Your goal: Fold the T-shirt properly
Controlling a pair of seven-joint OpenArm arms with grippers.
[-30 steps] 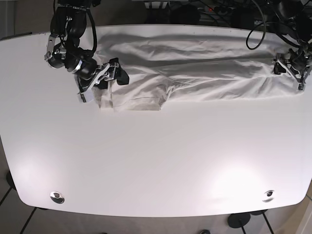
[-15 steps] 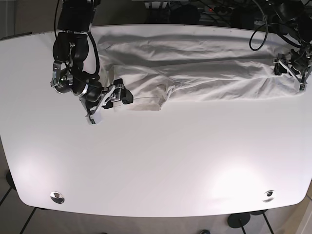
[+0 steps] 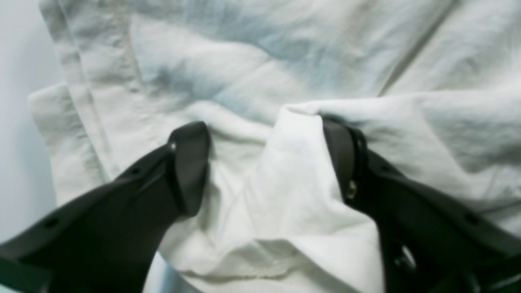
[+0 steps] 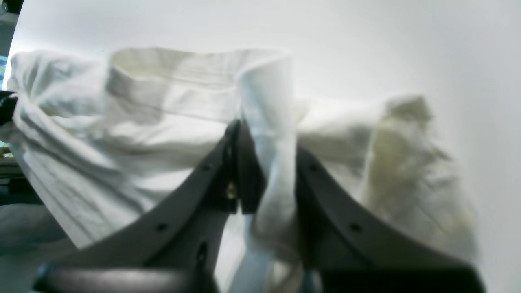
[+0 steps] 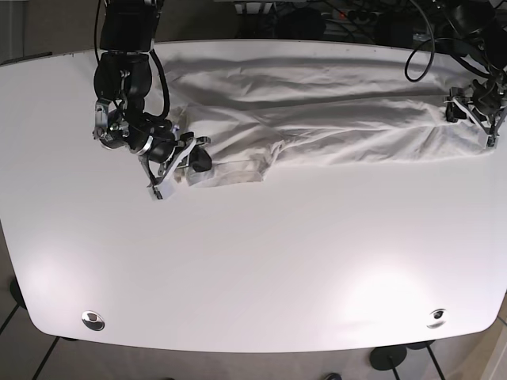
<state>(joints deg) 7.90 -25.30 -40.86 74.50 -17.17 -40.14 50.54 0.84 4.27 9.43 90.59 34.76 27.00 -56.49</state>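
Observation:
The white T-shirt (image 5: 317,103) lies stretched sideways along the far side of the white table (image 5: 253,261). In the base view my right gripper (image 5: 188,162) is at the shirt's left end, by the sleeve. The right wrist view shows this gripper (image 4: 270,162) shut on a thin upright fold of the T-shirt (image 4: 163,122). My left gripper (image 5: 474,111) is at the shirt's right end. In the left wrist view it (image 3: 264,162) stands open, its fingers wide apart, with a loose ridge of T-shirt (image 3: 285,61) between them that leans on the right finger.
The table's far edge (image 5: 277,41) runs just behind the shirt, with cables and dark equipment (image 5: 356,20) beyond it. Two round metal fittings (image 5: 93,320) (image 5: 436,317) sit near the front corners.
My right gripper has moved toward the front of the table and a little to the right, taking the shirt's left edge with it. The left arm has stayed put.

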